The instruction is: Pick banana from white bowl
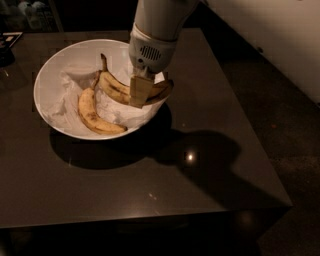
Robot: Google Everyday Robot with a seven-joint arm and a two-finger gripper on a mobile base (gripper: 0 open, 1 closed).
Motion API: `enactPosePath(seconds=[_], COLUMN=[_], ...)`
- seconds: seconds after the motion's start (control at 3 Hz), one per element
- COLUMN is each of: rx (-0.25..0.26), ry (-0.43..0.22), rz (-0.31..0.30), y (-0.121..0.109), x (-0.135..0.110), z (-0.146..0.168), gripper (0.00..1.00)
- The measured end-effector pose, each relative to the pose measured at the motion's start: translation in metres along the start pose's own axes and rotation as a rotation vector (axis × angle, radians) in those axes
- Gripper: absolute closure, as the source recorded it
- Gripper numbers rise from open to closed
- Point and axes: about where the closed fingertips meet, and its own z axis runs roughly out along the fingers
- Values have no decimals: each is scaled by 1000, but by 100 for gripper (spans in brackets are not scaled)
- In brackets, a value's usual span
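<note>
Arm (162, 15): smooth off-white tube, rounded, slight gloss. Wrist (150, 50): pale grey-white collar, wider than what's below it, w/ small oval slotted vent on front and thin seam along top. Gripper (141, 91): tan/yellowish, flat, squared-off, matte, shaded on one side; low in right side of bowl (50, 65).

The gripper (140, 96) is hanging inside the white bowl (50, 75) on the dark bench (100, 190), covering the banana's (114, 86) middle.
</note>
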Motion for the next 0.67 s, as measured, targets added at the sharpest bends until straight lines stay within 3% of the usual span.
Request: enactPosePath(seconds=[0.33, 0.67], rx=[18, 27], ry=[-34, -67], rz=[-41, -34], y=[29, 57], x=[9, 31], z=[-27, -48], gripper=[100, 100])
